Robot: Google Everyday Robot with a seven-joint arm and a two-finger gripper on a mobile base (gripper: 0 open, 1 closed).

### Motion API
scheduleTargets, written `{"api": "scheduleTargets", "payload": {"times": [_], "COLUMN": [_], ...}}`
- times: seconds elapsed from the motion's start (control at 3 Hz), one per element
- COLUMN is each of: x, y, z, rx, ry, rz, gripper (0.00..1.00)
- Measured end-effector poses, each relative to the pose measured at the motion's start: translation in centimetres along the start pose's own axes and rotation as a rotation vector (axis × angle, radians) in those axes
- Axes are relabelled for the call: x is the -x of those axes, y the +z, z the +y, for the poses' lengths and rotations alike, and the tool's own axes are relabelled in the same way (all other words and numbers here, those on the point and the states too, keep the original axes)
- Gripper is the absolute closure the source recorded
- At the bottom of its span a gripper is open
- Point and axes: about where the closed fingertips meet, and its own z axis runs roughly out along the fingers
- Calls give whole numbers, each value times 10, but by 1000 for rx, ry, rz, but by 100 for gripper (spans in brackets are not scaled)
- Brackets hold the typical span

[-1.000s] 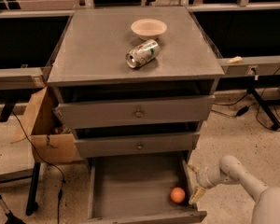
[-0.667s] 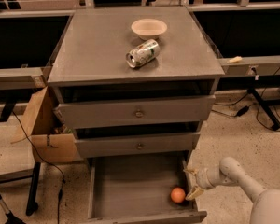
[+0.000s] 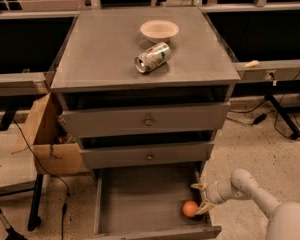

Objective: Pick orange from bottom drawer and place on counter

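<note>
The orange lies on the floor of the open bottom drawer, near its front right corner. My gripper reaches in over the drawer's right wall from the right. Its fingers are open, one above and behind the orange and one beside it on the right. The orange rests on the drawer floor just left of the lower finger. The counter is the grey top of the cabinet, well above the gripper.
A cream bowl and a soda can lying on its side sit on the counter. Two knobbed drawers are above the open one. A cardboard box stands left of the cabinet. Cables run on the floor at right.
The gripper has moved a little left, in over the drawer wall to the orange. The orange has not moved.
</note>
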Motion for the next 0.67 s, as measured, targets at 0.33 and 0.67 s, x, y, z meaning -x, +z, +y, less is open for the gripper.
{"api": "scheduleTargets", "payload": {"times": [0.33,0.67], "x": [2,5], "y": [10,25], "z": [6,15], "rx": [25,47], "ry": [-5,-4], "rz": [16,56], "gripper": [26,26]}}
